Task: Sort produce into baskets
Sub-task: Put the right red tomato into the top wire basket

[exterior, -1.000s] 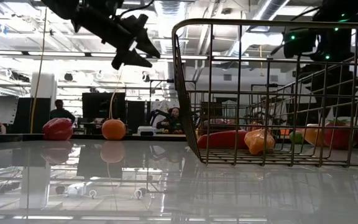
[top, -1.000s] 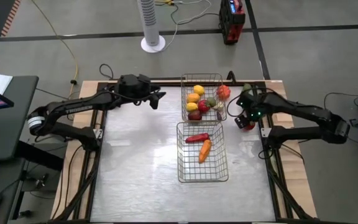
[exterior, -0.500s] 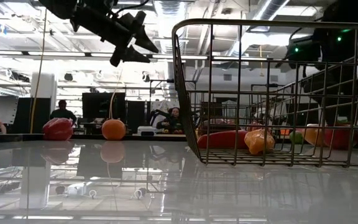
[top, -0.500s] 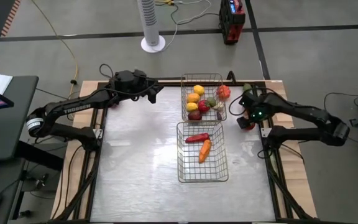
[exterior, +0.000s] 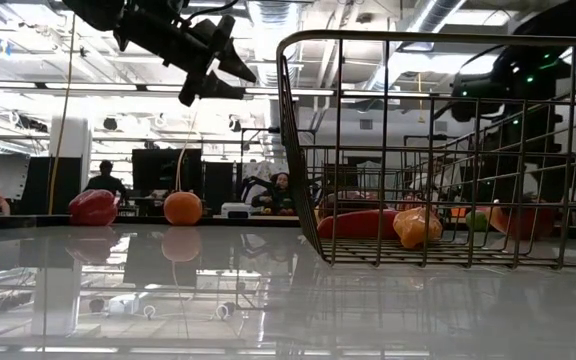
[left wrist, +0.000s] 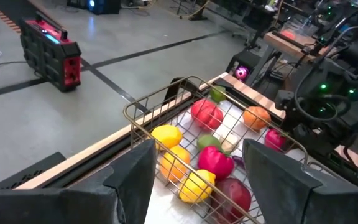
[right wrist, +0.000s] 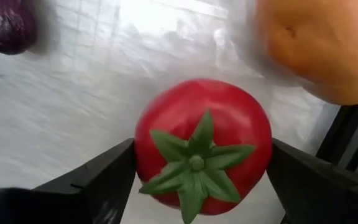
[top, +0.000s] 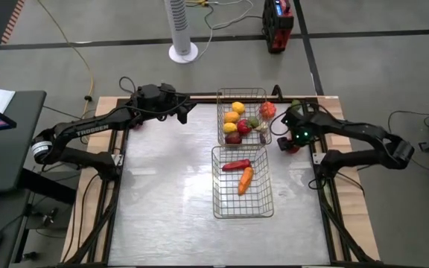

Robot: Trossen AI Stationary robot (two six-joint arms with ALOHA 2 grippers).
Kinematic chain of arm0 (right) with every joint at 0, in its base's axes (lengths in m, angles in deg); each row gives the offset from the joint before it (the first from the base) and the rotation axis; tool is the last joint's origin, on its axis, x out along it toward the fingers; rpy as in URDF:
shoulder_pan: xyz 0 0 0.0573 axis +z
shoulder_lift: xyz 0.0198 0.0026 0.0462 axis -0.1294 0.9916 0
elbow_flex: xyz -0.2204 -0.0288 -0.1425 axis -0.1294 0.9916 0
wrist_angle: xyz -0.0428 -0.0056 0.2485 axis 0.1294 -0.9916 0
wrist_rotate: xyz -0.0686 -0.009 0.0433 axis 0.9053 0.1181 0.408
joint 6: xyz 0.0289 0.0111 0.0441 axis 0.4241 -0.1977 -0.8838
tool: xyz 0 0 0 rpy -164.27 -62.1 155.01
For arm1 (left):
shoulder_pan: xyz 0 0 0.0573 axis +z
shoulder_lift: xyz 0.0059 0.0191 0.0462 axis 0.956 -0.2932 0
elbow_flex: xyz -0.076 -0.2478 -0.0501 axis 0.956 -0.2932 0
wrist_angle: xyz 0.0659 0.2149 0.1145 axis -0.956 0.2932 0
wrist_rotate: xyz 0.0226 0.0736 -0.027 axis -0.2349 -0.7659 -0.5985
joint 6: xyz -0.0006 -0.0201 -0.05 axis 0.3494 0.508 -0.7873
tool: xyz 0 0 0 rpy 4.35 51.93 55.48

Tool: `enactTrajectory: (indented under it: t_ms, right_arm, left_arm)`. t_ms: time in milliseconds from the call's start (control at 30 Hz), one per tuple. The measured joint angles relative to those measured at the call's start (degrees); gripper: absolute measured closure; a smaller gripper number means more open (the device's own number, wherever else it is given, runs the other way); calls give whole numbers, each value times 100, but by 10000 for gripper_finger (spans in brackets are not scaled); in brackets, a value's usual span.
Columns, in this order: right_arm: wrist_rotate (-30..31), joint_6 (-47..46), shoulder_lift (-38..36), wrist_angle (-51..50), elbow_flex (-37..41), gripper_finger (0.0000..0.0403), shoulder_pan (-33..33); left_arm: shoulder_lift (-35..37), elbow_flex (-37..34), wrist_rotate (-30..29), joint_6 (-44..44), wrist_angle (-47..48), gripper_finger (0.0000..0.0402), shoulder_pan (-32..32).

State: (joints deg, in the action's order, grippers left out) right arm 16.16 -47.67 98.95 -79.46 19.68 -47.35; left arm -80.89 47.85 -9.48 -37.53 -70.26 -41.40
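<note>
High view: we look down at a slant from above on the whole table point(top: 170, 193), both arms, and the two baskets point(top: 243, 190) near the middle.
Low view: we sit at table-top height, looking level across the glossy surface into the room behind; the near basket's wire wall point(exterior: 388, 150) fills the right side, close up.
Left wrist view: we look forward between two dark fingers point(left wrist: 129, 180) toward the far basket point(left wrist: 166, 118) and the floor beyond.
Right wrist view: we look closely at a red tomato point(right wrist: 202, 146) framed by that arm's own fingers.
Shared: the high and left wrist views both show the far basket's fruit; the high and low views share the near basket.
</note>
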Motion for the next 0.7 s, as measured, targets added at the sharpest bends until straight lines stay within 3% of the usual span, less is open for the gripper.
enactTrajectory:
  t_ms: [233, 600, 700]
  right_arm:
    - [-125, -11, 56, -179, -311, 69, 109]
    - [89, -24, -330, -494, -1984, 71, 1]
    - [109, 274, -335, -31, -2428, 70, 51]
  left_arm:
    - [0, 0, 31, -33, 3, 175, 0]
    - [0, 0, -341, -44, -481, 175, 7]
    - [0, 0, -613, -45, -493, 175, 7]
